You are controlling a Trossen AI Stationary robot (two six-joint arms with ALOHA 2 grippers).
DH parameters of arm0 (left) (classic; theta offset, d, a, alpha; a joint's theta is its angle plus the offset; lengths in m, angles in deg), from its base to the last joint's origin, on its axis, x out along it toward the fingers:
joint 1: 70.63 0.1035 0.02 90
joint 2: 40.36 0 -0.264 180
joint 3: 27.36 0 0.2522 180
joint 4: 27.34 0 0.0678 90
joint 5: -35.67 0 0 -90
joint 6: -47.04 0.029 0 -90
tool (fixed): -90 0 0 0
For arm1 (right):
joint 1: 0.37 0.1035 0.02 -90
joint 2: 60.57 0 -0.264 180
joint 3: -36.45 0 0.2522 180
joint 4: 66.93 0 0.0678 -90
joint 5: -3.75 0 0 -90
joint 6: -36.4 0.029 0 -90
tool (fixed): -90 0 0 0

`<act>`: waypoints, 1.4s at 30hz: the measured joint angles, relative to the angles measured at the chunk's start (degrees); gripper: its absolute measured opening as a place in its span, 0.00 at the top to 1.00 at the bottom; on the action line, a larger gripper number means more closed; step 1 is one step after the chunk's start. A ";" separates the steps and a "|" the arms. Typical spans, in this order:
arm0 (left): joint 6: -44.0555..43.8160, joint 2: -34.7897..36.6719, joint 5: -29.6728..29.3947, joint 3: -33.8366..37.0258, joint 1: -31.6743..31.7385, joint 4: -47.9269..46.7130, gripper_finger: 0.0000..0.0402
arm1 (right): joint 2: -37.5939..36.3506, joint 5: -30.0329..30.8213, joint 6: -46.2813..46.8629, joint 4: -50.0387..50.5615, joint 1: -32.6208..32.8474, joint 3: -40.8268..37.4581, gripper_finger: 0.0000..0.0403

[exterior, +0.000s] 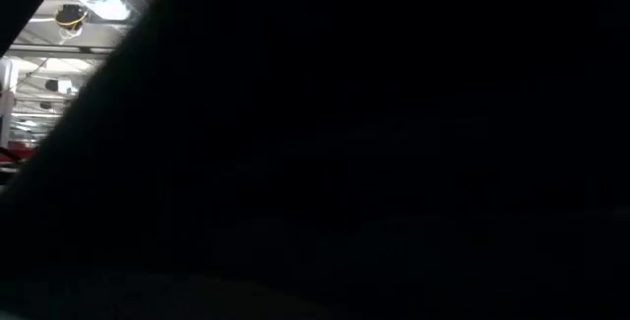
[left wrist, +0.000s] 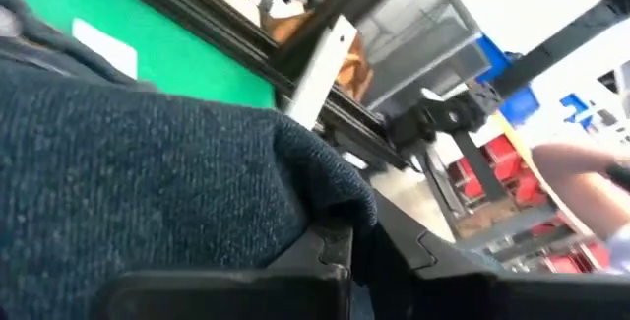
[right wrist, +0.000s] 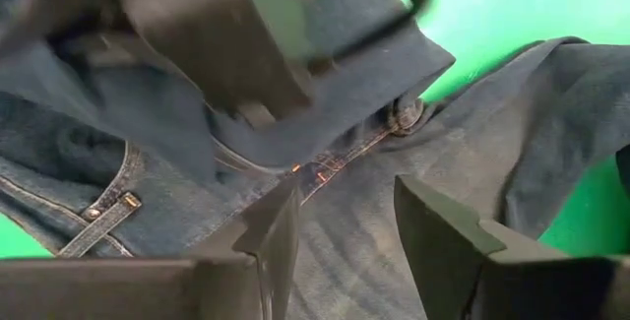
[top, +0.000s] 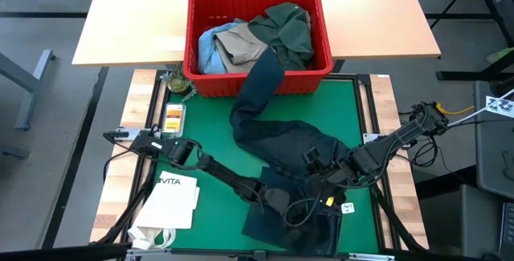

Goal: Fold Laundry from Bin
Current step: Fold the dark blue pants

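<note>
A: Where do we have the dark navy denim trousers point(top: 277, 136)?

B: Mostly spread on the green mat point(top: 209, 124), one leg trailing up over the rim of the red ribbed plastic bin point(top: 197, 28). We judge they are only part-way out, so that leg will need pulling clear before we can fold.

A: And our left gripper point(top: 277, 199)?

B: Clamped tight on a fold of the trousers near the mat's front edge, to keep the cloth under control, we think.

A: The right gripper point(right wrist: 340, 236)?

B: Its fingers stand apart just above the waistband seam and rivet, holding nothing. The green, tan and pale blue garments point(top: 257, 32) lie in the bin.
</note>
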 joint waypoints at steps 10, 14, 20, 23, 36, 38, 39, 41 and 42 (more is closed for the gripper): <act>-1.60 -0.09 -0.04 0.04 0.97 -2.45 0.97 | 0.00 -0.02 0.00 0.00 0.02 0.00 0.58; -1.35 -0.09 -0.10 0.04 0.95 -2.46 0.95 | 0.00 -0.02 0.00 0.00 0.02 0.00 0.58; 0.43 -0.08 -0.23 0.09 0.96 -1.34 0.83 | 0.00 -0.07 0.00 0.00 0.02 0.00 0.58; 0.71 -0.09 -0.40 0.09 1.35 -0.77 0.75 | 0.00 -0.12 0.00 0.00 0.02 0.00 0.58; 3.28 -0.09 7.79 0.11 3.33 5.34 0.62 | 0.00 -5.14 0.00 0.15 0.02 0.00 0.58; 3.30 -0.11 8.76 0.11 3.42 5.26 0.62 | 0.00 -5.62 0.00 0.13 0.02 0.00 0.58; 3.29 -0.09 9.20 0.11 3.40 5.29 0.62 | 0.00 -5.79 0.00 0.13 0.02 0.00 0.58; 3.30 -0.11 9.86 0.12 3.37 5.38 0.62 | 0.00 -6.60 0.00 0.14 0.02 0.00 0.58; 3.30 -0.09 9.82 0.11 3.40 5.31 0.62 | 0.00 -7.46 -0.02 0.13 0.02 0.00 0.58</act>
